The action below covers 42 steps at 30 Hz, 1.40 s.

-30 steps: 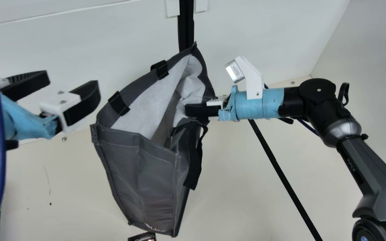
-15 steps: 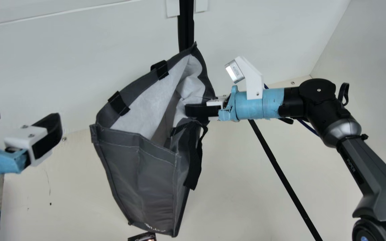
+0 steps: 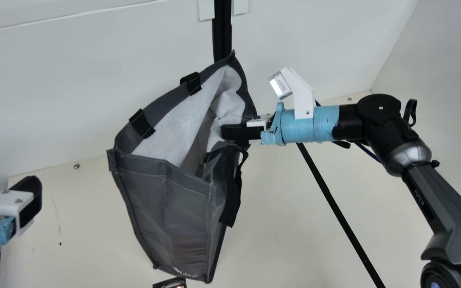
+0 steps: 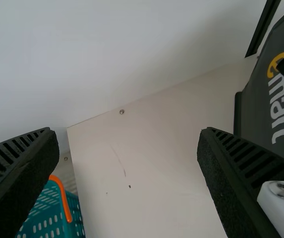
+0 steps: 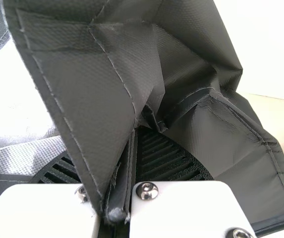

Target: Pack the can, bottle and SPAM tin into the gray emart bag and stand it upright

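1. Since the earlier frames, left gripper has dropped down and away from the bag mouth in the main view; right gripper and gray emart bag look unchanged.
2. Jaws: left spread wide, nothing between them. Right pressed together, pinching a fold of the bag's side rim.
3. Bag: center of the main view, mouth open, leaning a bit, lining crumpled by the right gripper. Can't tell if the base bears on table, nor what is inside.
4. Main risk: one-sided pinch. Added weight could swing the bag, or the thin fold could slip out and let it slump.
5. Mouth is tight on the pinched side; an item lowered there would probably catch on the bunched lining or hit the right gripper. Aim for the wider part.
6. Black strap hangs loose by that side; could snag when the right gripper lets go and pull the bag over.
7. Dark printed item is just beside the base; standing the bag down there may tip it.
8. Teal basket near left gripper: a spread finger could clip its rim if going lower.
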Motion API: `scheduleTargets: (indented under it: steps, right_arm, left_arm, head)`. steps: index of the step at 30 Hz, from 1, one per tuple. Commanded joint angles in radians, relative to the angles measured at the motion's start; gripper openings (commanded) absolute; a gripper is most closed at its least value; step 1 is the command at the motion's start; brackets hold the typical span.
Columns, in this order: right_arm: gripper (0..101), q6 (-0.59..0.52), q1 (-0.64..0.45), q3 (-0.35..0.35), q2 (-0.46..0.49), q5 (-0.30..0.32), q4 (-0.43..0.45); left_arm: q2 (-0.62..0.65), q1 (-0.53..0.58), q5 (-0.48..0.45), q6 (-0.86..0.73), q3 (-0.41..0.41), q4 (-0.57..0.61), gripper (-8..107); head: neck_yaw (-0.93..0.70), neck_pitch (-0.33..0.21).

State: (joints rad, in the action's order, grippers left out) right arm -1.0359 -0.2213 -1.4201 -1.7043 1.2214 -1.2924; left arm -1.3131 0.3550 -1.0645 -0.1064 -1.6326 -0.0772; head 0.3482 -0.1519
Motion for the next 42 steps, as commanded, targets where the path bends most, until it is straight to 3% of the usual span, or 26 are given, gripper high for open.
scheduleTargets:
  steps: [1, 12, 28, 42]
  right_arm:
    - [0, 0.000, 0.000, 0.000, 0.000, 0.000, 0.000]
    - [0, 0.030, 0.002, 0.010, 0.041, -0.024, 0.018]
    - [0, 0.208, -0.002, -0.064, 0.095, -0.223, 0.113]
    - [0, 0.336, -0.022, -0.125, 0.104, -0.351, 0.235]
  left_arm:
    - [0.000, 0.000, 0.000, 0.000, 0.000, 0.000, 90]
    - [0.000, 0.000, 0.000, 0.000, 0.000, 0.000, 90]
    - [0.000, 0.000, 0.000, 0.000, 0.000, 0.000, 90]
    - [0.000, 0.000, 0.000, 0.000, 0.000, 0.000, 90]
  head:
    - [0.001, -0.023]
    - [0.001, -0.023]
    - [0.001, -0.023]
    - [0.001, -0.023]
